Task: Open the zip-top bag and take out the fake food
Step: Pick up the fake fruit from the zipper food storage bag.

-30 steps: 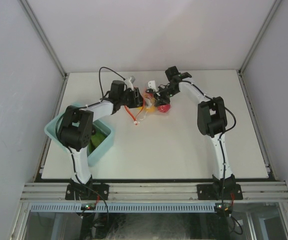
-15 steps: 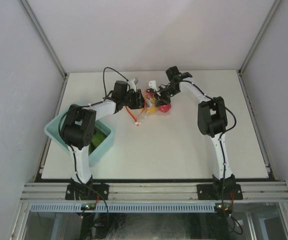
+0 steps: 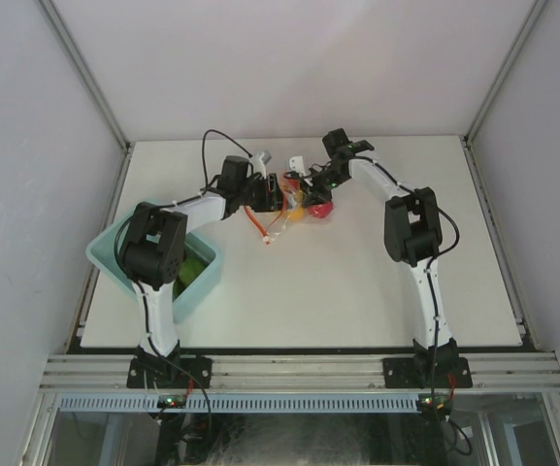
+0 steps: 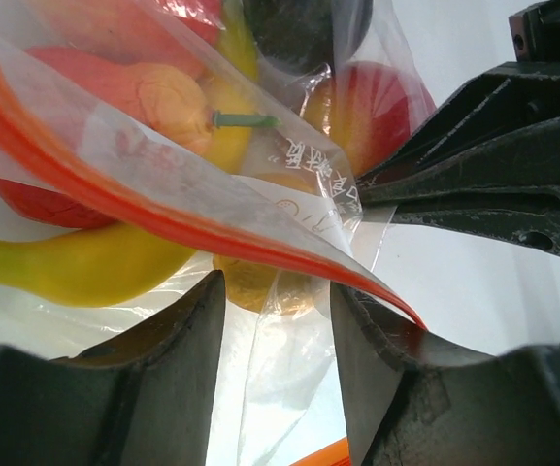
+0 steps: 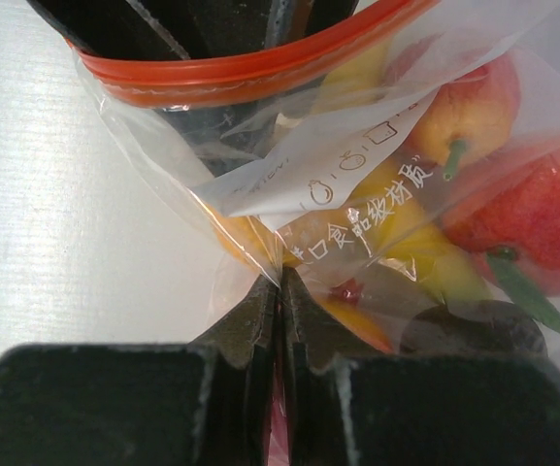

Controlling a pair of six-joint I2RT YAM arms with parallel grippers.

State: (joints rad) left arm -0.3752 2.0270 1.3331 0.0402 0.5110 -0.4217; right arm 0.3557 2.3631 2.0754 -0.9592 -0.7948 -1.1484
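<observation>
The zip-top bag (image 3: 292, 206) hangs between my two grippers at the back middle of the table, its red-orange zip strip (image 4: 163, 209) open and slack. My right gripper (image 5: 280, 282) is shut on a fold of the bag's clear film. My left gripper (image 4: 275, 320) is open, with loose bag film and the strip's edge lying between its fingers (image 4: 163, 369), not clamped. The fake food is inside the bag: yellow banana (image 4: 76, 267), red apple (image 5: 532, 214), orange-peach fruit (image 5: 469, 107) and a dark purple piece (image 5: 474, 330).
A light blue bin (image 3: 105, 248) stands at the table's left edge beside the left arm, with green pieces (image 3: 194, 270) in it. The enclosure walls close off the back and both sides.
My left gripper has moved a little to the right, closer to the bag and the right gripper. The right gripper keeps its hold on the bag.
</observation>
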